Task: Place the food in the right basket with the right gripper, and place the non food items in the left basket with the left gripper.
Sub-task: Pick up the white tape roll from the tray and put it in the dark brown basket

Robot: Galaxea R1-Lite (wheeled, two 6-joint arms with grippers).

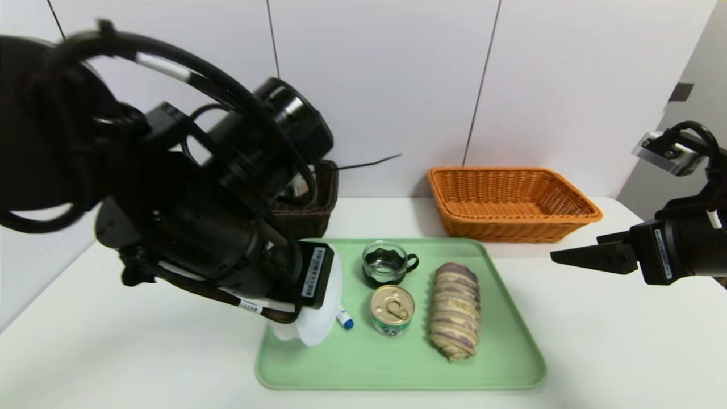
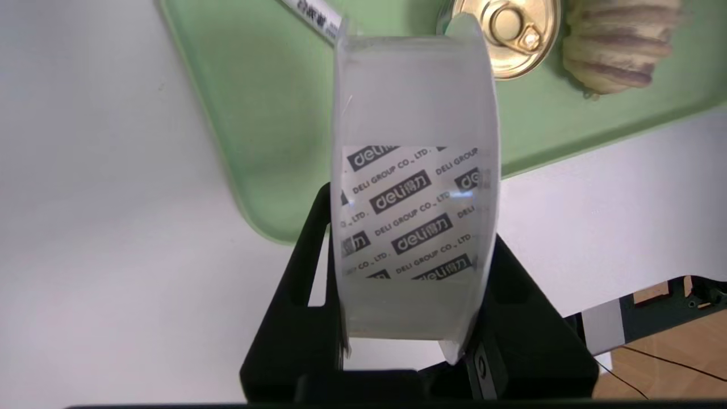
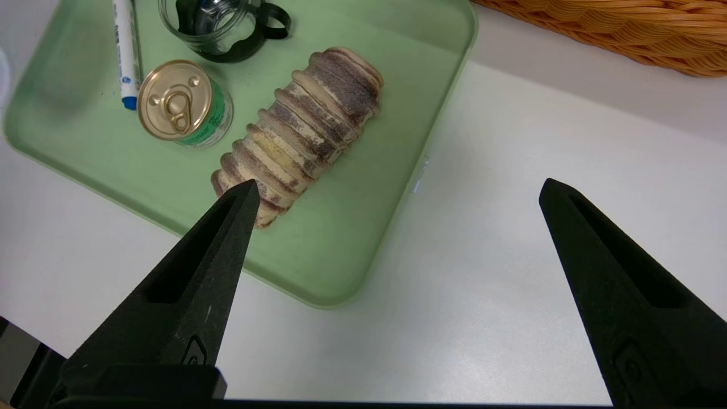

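L pincer (image 2: 412, 363) is clamped on the white ring-shaped dispenser (image 2: 414, 187), fingers (image 2: 295, 295) pressed against both flat sides; dispenser is held on edge above the 9 o'clock edge of the green tray (image 1: 500, 363), its rim printed w/ "deli" logos. In head view the L arm hides most of it, only the lower white part (image 1: 312, 326) shows.

R pincer (image 3: 397, 193) is wide open, holding nothing, hovering over bare tabletop (image 1: 625, 341) at 3 o'clock of the tray, tips pointing toward it.

On tray: glass cup (image 1: 387, 263) w/ black handle at 12 o'clock; can (image 1: 392, 309) w/ gold pull-tab lid just below it; striped bread roll (image 1: 454, 311) beside the can at 3 o'clock, lying lengthwise; marker (image 3: 125, 51), blue cap end near the can, at its 9 o'clock.

Orange basket (image 1: 511, 199) sits at approx 1 o'clock beyond the tray, near the wall. Dark brown basket (image 1: 312, 210) at 11 o'clock, mostly hidden behind the L arm.
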